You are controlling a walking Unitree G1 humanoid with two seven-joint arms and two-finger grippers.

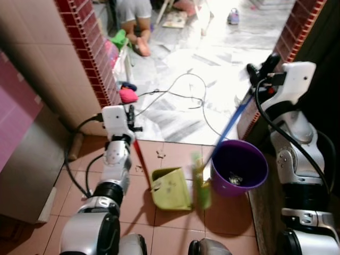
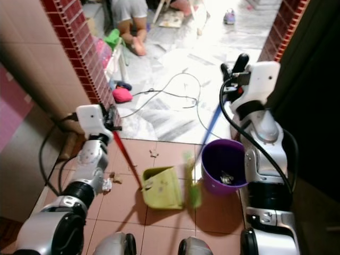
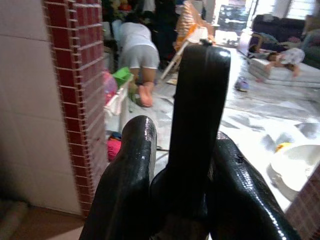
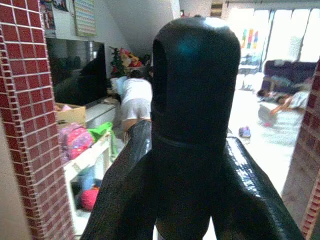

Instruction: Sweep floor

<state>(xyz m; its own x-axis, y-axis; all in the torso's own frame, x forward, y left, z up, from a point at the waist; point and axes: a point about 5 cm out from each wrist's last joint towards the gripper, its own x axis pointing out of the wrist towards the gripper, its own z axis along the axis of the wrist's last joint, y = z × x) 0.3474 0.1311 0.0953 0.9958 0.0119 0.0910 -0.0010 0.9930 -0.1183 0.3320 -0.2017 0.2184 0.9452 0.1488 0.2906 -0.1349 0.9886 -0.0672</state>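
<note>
My left gripper (image 2: 113,118) has its jaws clamped on the red-handled yellow-green plastic dustpan (image 2: 159,187) below; the right gripper (image 2: 234,67) grips the blue-handled broom (image 2: 208,131), its head beside the dustpan.

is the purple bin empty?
No: the purple bin holds a small clump of debris at its bottom in the left eye view.

You see a lime-green dustpan (image 1: 171,188) on a red handle (image 1: 139,153), a blurred, seemingly green broom (image 1: 201,183) on a blue stick (image 1: 229,127), a purple bucket (image 1: 240,167), terracotta tiles (image 1: 159,228) and a red brick pillar (image 1: 90,50).
</note>
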